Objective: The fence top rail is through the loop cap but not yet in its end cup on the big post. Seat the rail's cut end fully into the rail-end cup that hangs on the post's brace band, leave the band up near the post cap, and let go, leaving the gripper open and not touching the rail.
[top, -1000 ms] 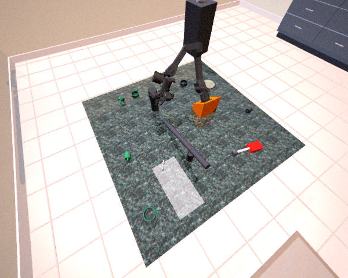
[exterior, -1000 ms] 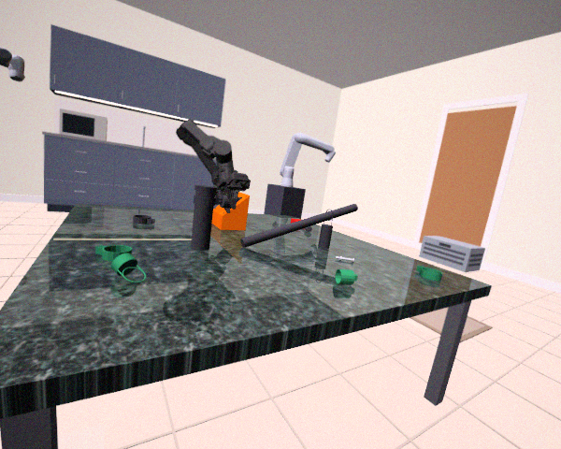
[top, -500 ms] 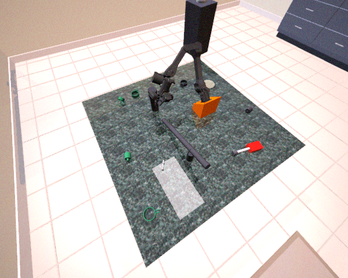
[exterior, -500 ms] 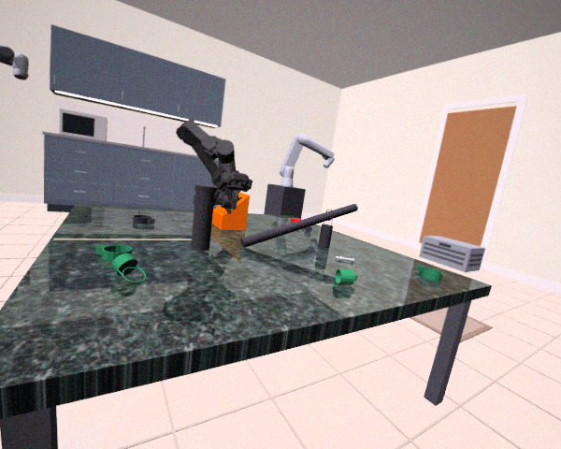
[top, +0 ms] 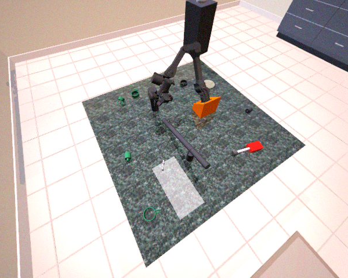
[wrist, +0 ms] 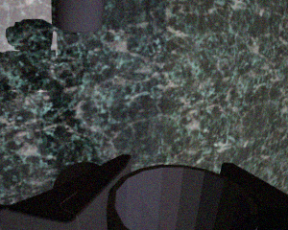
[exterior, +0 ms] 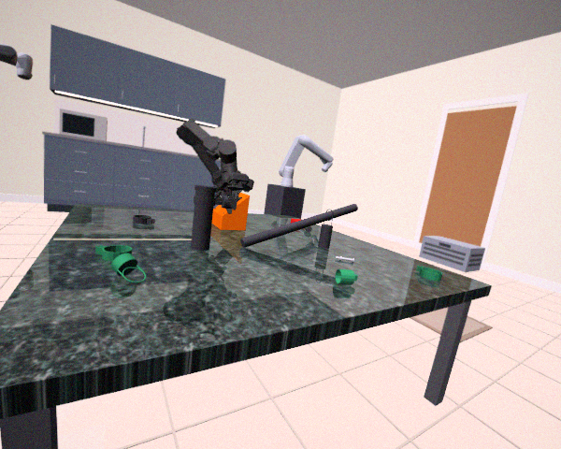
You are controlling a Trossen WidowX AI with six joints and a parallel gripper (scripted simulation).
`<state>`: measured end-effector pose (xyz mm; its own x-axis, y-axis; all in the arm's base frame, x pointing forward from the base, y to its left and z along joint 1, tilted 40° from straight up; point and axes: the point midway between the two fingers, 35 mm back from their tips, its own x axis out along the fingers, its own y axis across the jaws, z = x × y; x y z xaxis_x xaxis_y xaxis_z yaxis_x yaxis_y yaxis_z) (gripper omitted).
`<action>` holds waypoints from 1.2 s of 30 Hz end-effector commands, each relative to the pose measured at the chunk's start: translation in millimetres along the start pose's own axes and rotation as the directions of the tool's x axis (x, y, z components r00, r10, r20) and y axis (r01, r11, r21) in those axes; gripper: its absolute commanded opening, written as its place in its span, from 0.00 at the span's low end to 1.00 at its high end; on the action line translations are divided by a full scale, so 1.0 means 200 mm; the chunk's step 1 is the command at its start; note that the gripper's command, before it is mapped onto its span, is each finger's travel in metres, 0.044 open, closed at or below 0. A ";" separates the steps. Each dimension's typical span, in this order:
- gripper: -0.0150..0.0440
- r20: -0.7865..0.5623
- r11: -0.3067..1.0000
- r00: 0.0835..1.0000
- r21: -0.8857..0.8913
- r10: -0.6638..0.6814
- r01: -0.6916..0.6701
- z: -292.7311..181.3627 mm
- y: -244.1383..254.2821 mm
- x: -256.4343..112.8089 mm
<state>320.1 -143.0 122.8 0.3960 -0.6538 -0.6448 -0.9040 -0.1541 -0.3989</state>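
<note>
The dark rail (top: 184, 142) (exterior: 300, 224) slopes through the loop cap's thin ring on the short post (top: 189, 157) (exterior: 324, 238). Its lower end is near the table, a little apart from the big post; that end also shows at the top left of the wrist view (wrist: 80, 14). The big post (top: 154, 105) (exterior: 202, 222) stands upright. My gripper (top: 164, 100) (exterior: 229, 199) (wrist: 176, 169) is beside the post's upper part, shut on the rail-end cup (wrist: 175, 201). The cup's open mouth shows between the fingers, empty. The brace band is mostly hidden by the gripper in the top and exterior views.
An orange block (top: 207, 106) (exterior: 232, 217) stands behind the post. Green fittings (top: 134, 93) (exterior: 124, 263) and a green cup (top: 127, 156) (exterior: 345, 277) lie around. A red-handled tool (top: 254, 146), a small bolt (top: 162, 165) (exterior: 344, 259) and a pale rectangle (top: 180, 191) are on the table.
</note>
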 end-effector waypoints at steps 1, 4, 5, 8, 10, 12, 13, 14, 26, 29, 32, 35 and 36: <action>0.25 0.001 1.000 1.000 0.009 -0.002 0.002 0.00 -0.01 0.01; 0.25 0.006 1.000 1.000 -0.001 -0.002 0.002 0.00 0.00 0.00; 0.25 0.008 1.000 1.000 -0.004 -0.002 0.002 0.00 0.00 0.00; 0.25 0.014 1.000 1.000 -0.014 -0.001 0.002 0.00 0.00 0.00; 0.25 0.018 1.000 1.000 -0.021 -0.001 0.002 0.00 0.01 0.00; 0.25 0.021 1.000 1.000 -0.027 -0.001 0.002 0.00 0.01 0.00; 0.25 0.023 1.000 1.000 -0.030 -0.001 0.002 0.00 0.01 0.00; 0.25 0.024 0.999 1.000 -0.032 -0.001 0.002 0.00 0.01 -0.01; 0.25 0.017 1.000 1.000 -0.018 -0.001 0.001 0.00 0.01 0.00; 0.34 0.017 1.000 1.000 -0.018 -0.001 0.001 0.00 0.01 0.00; 0.48 0.017 1.000 1.000 -0.018 -0.001 0.001 0.00 0.01 0.00; 0.61 0.017 1.000 1.000 -0.018 -0.001 0.001 0.00 0.01 0.00; 0.65 0.017 1.000 1.000 -0.018 -0.001 0.001 0.00 0.01 0.00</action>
<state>318.8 -143.2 122.1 0.3998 -0.6403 -0.6559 -0.9062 -0.1688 -0.3876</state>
